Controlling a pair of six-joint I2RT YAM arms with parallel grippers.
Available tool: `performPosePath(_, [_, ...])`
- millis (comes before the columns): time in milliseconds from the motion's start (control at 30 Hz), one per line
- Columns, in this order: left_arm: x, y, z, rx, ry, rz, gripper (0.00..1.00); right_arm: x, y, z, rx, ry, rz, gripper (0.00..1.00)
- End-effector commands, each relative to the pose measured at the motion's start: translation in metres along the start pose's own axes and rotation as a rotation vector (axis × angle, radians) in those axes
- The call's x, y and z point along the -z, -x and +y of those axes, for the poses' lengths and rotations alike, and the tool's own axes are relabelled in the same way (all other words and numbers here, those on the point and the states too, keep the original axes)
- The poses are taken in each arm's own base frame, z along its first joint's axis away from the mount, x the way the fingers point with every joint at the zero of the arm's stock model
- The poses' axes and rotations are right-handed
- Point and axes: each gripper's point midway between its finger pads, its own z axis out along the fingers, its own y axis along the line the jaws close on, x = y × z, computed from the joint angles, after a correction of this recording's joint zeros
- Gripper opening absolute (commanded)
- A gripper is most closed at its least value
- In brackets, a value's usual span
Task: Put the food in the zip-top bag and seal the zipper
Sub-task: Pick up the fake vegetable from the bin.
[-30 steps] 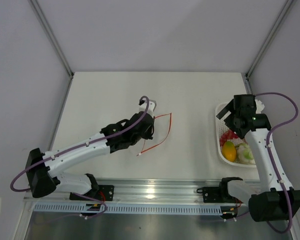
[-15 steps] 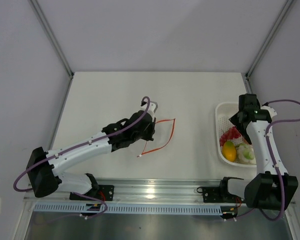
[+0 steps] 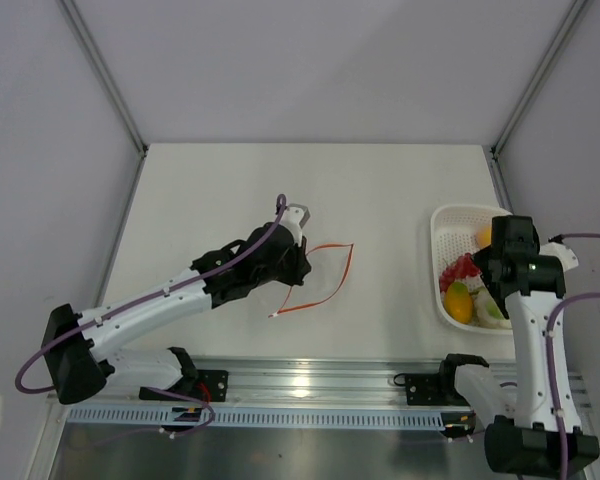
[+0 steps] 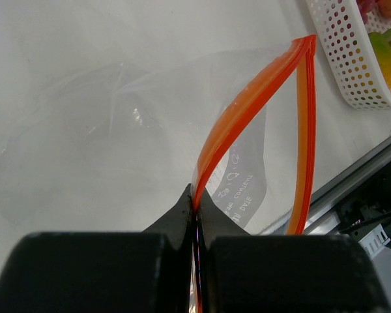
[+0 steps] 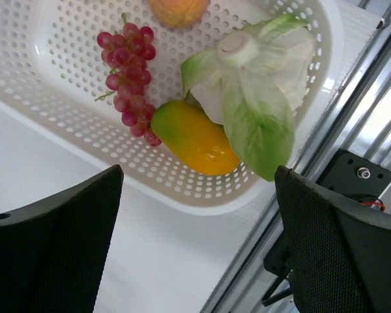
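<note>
Left wrist view shows the left gripper [image 4: 197, 207] pinching one strip of the zipper [image 4: 247, 111] on the bag [image 4: 104, 124], mid-desk, its mouth gaping. At the right edge of the desk [image 3: 400, 190], the right gripper [image 5: 197, 173], spread wide, hovers over the food [image 5: 192, 140] in the basket [image 5: 45, 85].

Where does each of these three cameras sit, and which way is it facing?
Top external: fixed above and behind the bases, looking down on the table; left arm and right arm show in full.
Left wrist: on the left arm, looking along the left gripper, shut on the zipper of the zip-top bag; both fingers show.
Right wrist: looks down into the basket at the food; the open right gripper frames it.
Shared: the basket shows in all three views; the zipper in top external and left wrist.
</note>
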Motion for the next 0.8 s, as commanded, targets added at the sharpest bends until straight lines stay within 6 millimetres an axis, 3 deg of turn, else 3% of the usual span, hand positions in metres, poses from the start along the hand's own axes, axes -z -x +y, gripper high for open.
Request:
performPosePath(0, [0.009, 0.009, -0.002, 0.037, -0.017, -0.036, 0.01, 0.013, 0.007, -0.026, -0.092, -0.052, -0.053, 0.99])
performPosePath(267, [0.011, -0.002, 0.001, 0.051, -0.020, -0.010, 0.01, 0.006, -0.010, -0.056, -0.177, -0.197, -0.028, 0.99])
performPosePath(433, [0.009, -0.010, 0.003, 0.059, -0.011, 0.018, 0.01, -0.003, -0.010, -0.070, -0.229, -0.263, -0.044, 0.99])
performPosePath(767, [0.014, -0.004, -0.002, 0.063, -0.035, 0.001, 0.01, -0.043, -0.011, -0.074, -0.225, -0.266, -0.031, 0.98])
